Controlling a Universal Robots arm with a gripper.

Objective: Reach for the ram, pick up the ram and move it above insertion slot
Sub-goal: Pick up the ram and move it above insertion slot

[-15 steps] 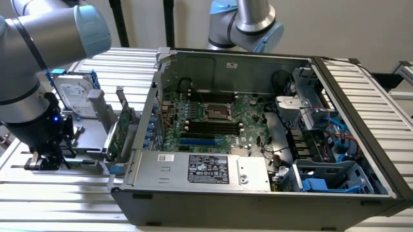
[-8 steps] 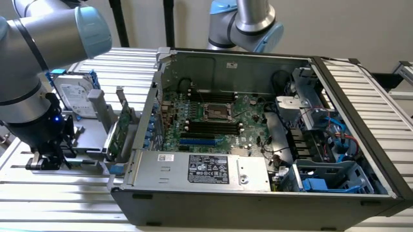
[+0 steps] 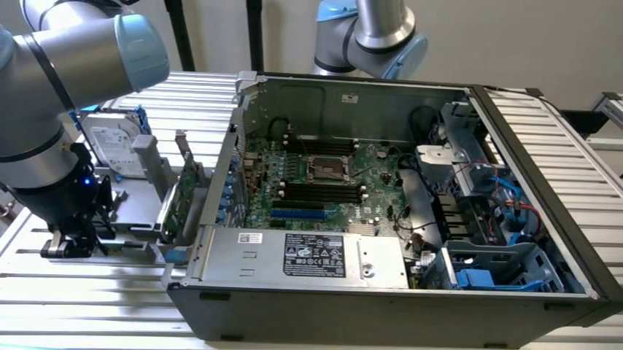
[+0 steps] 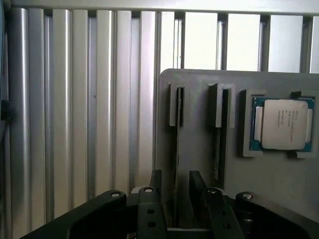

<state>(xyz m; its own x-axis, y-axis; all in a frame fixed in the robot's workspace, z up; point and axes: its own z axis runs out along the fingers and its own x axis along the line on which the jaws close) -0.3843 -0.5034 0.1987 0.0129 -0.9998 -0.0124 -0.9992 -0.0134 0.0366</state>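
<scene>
Here, jaws parted astride the ram point(image 4: 176, 159)

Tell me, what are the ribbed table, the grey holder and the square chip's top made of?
Ribbed table: looks like bare aluminium, silvery with soft streaked reflections. Grey holder: probably plastic, dull, uniform, no shine. Chip's top: seemingly metal, a pale satin plate with printed text, framed by green board.

Robotics lab: opened computer case point(image 3: 389, 310), robot arm point(image 3: 49, 109).
</scene>
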